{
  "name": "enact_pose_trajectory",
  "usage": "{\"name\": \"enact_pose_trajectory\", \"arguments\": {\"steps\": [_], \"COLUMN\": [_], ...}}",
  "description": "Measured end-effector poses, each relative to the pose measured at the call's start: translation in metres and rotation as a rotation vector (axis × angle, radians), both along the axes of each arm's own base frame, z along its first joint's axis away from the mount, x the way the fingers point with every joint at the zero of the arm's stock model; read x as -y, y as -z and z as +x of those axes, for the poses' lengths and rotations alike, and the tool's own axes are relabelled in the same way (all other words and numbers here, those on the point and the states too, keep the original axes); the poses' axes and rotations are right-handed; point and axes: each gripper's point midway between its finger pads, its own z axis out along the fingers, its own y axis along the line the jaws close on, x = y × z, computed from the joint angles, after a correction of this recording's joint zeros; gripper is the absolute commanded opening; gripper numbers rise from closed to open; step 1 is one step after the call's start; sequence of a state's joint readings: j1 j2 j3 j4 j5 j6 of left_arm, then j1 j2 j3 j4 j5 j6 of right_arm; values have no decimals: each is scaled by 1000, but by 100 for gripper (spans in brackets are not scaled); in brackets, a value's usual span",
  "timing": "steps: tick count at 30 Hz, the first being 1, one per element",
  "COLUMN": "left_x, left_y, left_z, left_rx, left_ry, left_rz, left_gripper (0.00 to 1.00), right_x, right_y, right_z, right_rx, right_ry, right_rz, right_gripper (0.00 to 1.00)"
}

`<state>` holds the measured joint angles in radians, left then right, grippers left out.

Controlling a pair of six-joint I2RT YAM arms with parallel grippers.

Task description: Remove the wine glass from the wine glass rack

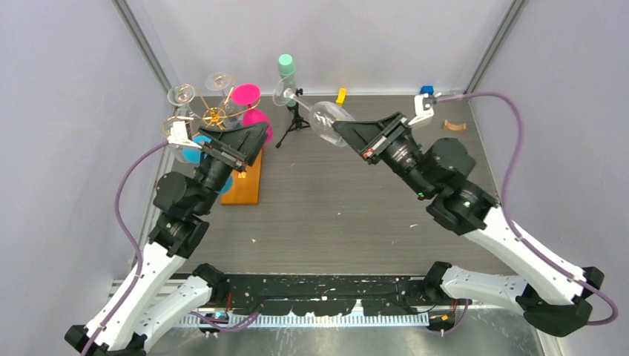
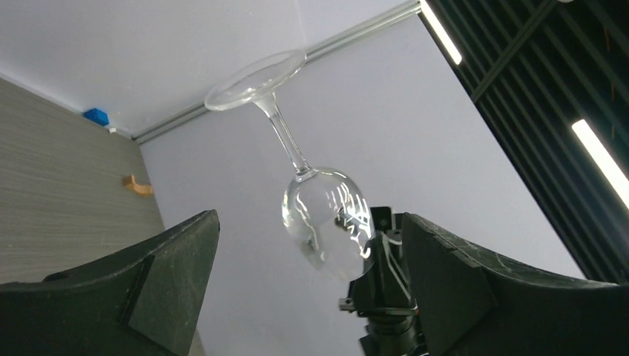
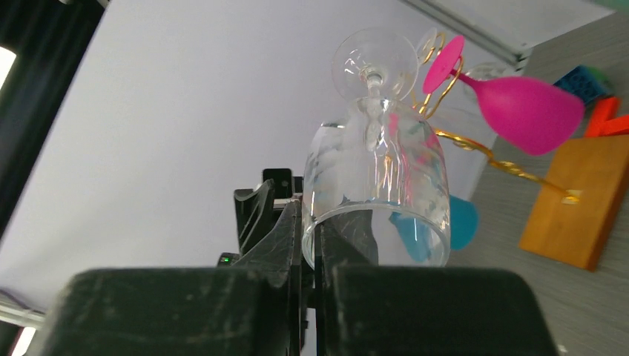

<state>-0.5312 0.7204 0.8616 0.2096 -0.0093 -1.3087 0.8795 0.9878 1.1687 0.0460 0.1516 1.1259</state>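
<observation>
While the right gripper (image 1: 340, 127) clamps the clear stemmed wine glass (image 1: 325, 114) by its rim, free of the gold wire rack (image 1: 215, 116), and the left gripper (image 1: 259, 138) gapes empty, a gentle set-down likely follows.

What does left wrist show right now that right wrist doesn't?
Only left wrist: a blue block and a tan piece at the table's far edge.
Only right wrist: the gold rack, its orange base and a pink glass.
Both: the two grippers and the clear wine glass itself, held foot-up.
</observation>
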Motion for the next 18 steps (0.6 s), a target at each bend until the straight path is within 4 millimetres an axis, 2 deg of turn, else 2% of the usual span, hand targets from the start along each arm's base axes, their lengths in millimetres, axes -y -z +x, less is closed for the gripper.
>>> {"name": "enact_pose_trajectory", "arguments": {"steps": [5, 7, 11, 13, 15, 17, 18], "left_x": [-8, -11, -19, -23, -26, -27, -28], "left_y": [-5, -12, -32, -36, -33, -22, -15], "left_z": [-22, -31, -47, -51, -51, -49, -48], "left_rx": [92, 137, 228, 259, 273, 269, 263], "left_ry": [-21, -29, -59, -82, -98, -106, -107], "left_rz": [136, 216, 354, 415, 483, 552, 587], "left_gripper": [98, 98, 98, 98, 98, 98, 98], "right_x": [34, 49, 66, 73, 80, 83, 83], "right_y": [-21, -26, -27, -19, -2, 15, 30], "right_z": [-12, -16, -13, -8, 1, 11, 21], "right_rx": [65, 80, 88, 79, 48, 13, -19], "right_ry": [80, 115, 165, 193, 217, 230, 229], "right_rz": [-187, -297, -502, -608, -740, -850, -926], "right_gripper": [0, 0, 0, 0, 0, 0, 0]}}
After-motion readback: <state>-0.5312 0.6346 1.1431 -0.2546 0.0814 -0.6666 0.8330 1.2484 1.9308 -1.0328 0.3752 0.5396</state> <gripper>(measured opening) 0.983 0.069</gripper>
